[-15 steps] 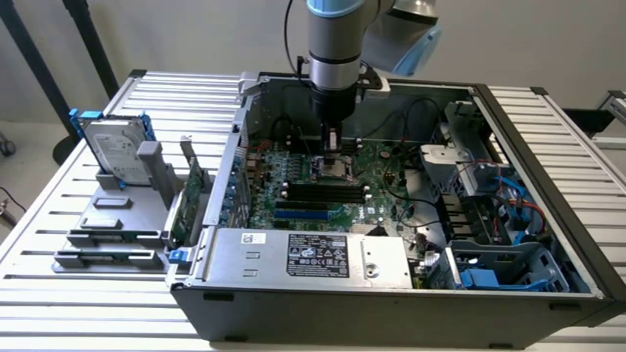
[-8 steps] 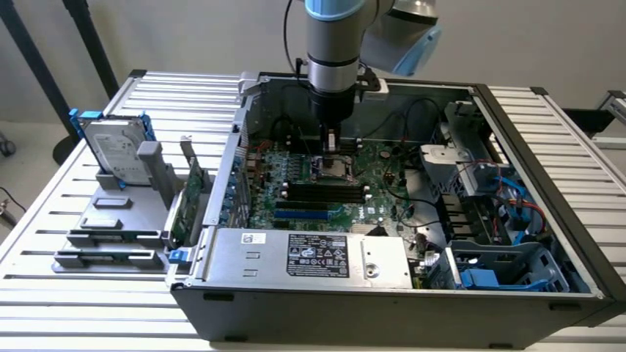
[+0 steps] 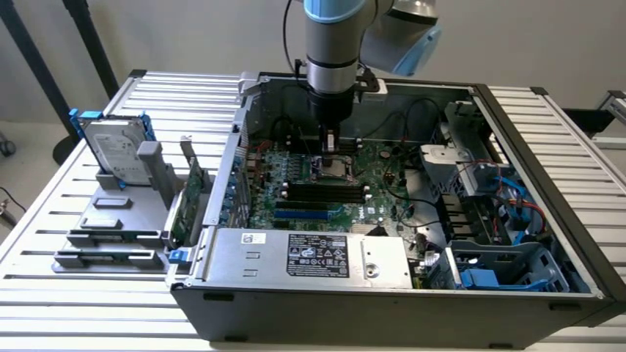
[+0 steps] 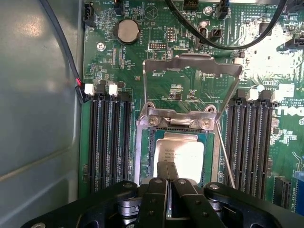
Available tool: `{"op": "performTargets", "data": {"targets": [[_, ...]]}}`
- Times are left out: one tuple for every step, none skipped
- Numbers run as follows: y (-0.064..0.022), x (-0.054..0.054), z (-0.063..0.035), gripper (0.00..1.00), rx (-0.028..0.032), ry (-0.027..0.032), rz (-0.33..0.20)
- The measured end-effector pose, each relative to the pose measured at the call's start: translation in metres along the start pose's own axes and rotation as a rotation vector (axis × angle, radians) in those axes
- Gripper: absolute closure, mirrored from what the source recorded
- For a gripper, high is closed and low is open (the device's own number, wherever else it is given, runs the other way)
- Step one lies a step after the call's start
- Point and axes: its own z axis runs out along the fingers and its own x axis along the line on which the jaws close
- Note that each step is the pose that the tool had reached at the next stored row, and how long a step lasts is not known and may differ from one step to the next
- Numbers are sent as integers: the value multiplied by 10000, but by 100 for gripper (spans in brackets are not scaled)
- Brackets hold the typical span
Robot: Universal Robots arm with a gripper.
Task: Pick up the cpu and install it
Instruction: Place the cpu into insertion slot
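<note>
Silver-grey metal marks the cpu (image 3: 341,171), which in the exterior view lies flat in the socket (image 3: 323,173) at the middle of the motherboard (image 3: 386,198), inside the open computer case (image 3: 391,308). The arm comes straight down over the socket, and the gripper (image 3: 330,150) hangs right above it. The hard drive (image 3: 116,150) and the green circuit card (image 3: 193,194) stand well apart from the socket, outside the case toward the exterior view's left. In the wrist view the cpu (image 4: 185,151) sits square within the socket's frame (image 4: 142,156), apparently already seated. The load plate (image 4: 190,64) stands swung up at the socket's far edge, not yet closed. Memory slots (image 4: 109,137) run alongside the socket on both flanks. The gripper (image 4: 167,167) is directly over the chip's near half, its fingers (image 4: 161,175) drawn together with only a thin dark seam between them and nothing pinched there. The tips are at or just above the metal top — whether they touch it I cannot tell. The chip is square, with no long axis to favour, and it lies straight below the claw rather than off to any side.
</note>
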Motion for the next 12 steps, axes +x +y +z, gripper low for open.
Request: {"op": "performTargets", "data": {"targets": [[0, 0, 1, 89, 0, 15, -1], [-1, 0, 4, 89, -3, 26, -3], [-2, 0, 6, 89, -5, 37, -6], [-3, -1, 8, 89, -6, 47, -9], [-5, -1, 9, 89, -7, 58, -10], [-7, -1, 11, 89, -7, 68, -12], [-10, -1, 12, 89, -7, 76, -14], [-12, -1, 13, 89, -8, 85, -17], [-14, -1, 14, 89, -7, 93, -21], [-16, -1, 15, 89, -7, 103, -24], [-18, -1, 16, 89, -8, 114, -29], [-20, -1, 17, 89, -8, 126, -32]]}}
